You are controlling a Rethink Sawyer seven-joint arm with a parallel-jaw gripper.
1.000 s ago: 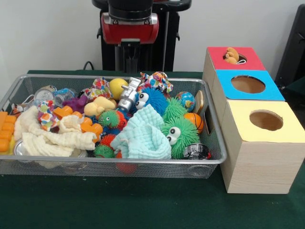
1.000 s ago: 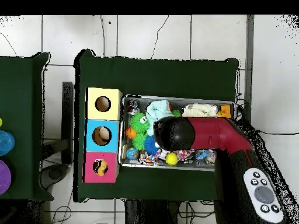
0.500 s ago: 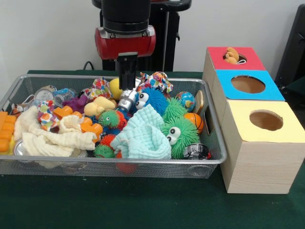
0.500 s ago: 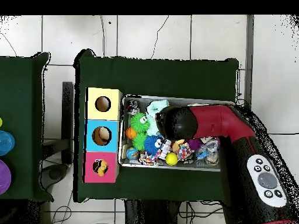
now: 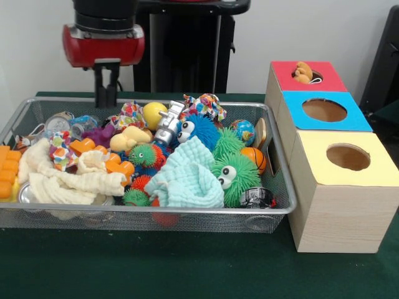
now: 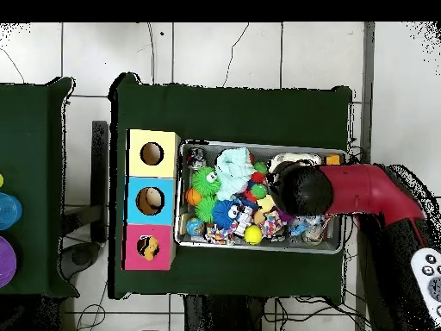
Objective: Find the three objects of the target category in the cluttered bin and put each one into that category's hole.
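Hand (image 5: 106, 93) shifted along bin (image 5: 187, 213), fingers hidden overhead

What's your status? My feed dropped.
Gripper above bin's contents, carrying nothing. Tan figure sits in red hole. Pale yellow figure exposed among clutter.

A crumpled pale aqua muslin cloth (image 5: 186, 176) serves as landmark. A green spiky fuzzy ball with googly eyes (image 5: 235, 176) touches its right side; a blue fuzzy ball (image 5: 198, 130) sits just behind; a cream knitted cloth (image 5: 75, 179) lies to its left.

Bright, even light (soft shadows only)
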